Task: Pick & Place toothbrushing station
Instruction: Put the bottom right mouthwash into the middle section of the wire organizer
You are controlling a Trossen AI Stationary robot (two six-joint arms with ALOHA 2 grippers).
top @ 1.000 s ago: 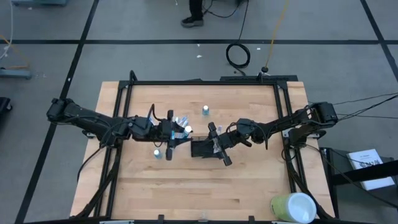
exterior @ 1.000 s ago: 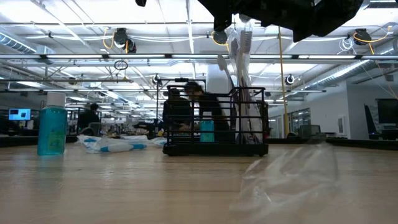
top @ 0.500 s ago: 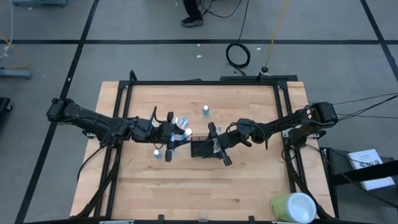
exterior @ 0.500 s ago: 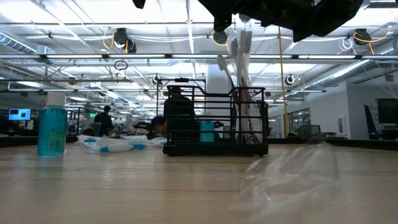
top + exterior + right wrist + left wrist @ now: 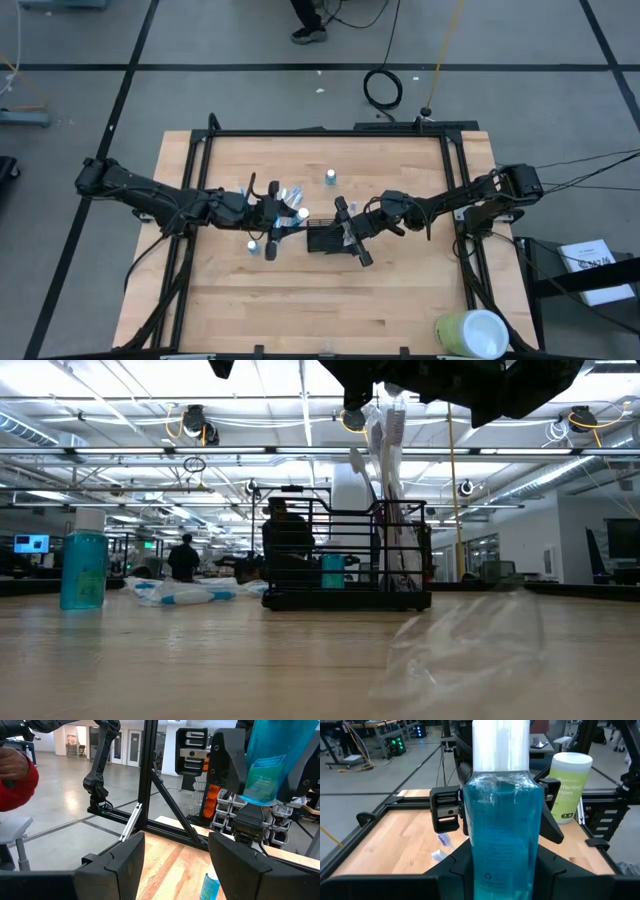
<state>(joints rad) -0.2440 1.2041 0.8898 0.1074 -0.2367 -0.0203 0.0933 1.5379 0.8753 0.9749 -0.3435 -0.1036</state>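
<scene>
**A:** From above, where is the toothbrushing station [image 5: 322,240] placed relative to the two arms?

**B:** It is seen on the worktop [image 5: 400,300] between them, its long axis running from one arm toward the other. The left tool [image 5: 272,218] is just beside its left end. The right tool [image 5: 352,232] is at its right end and is judged the nearer.

**A:** What is added at worktop height?

**B:** The station is shown upright, with toothbrushes [image 5: 385,450] standing in it and a small blue bottle [image 5: 332,571] seen through the mesh. A larger blue bottle [image 5: 83,560] stands well apart, and plastic packets [image 5: 180,592] lie between the two. Which tool hangs above cannot be told from this view alone.

**A:** And from the left wrist?

**B:** The left tool is clenched on a mouthwash bottle [image 5: 502,835], held upright. The right arm's dark parts are seen straight ahead behind it, and a wipes canister [image 5: 568,787] farther off. The station itself is hidden by the bottle.

**A:** From the right wrist?

**B:** The right tool is released, its fingers [image 5: 115,865] spread wide with nothing between them. The gripped bottle is seen ahead of it. The station therefore lies forward of the left tool, and a short carry along its long axis is judged to be what is called for.
</scene>
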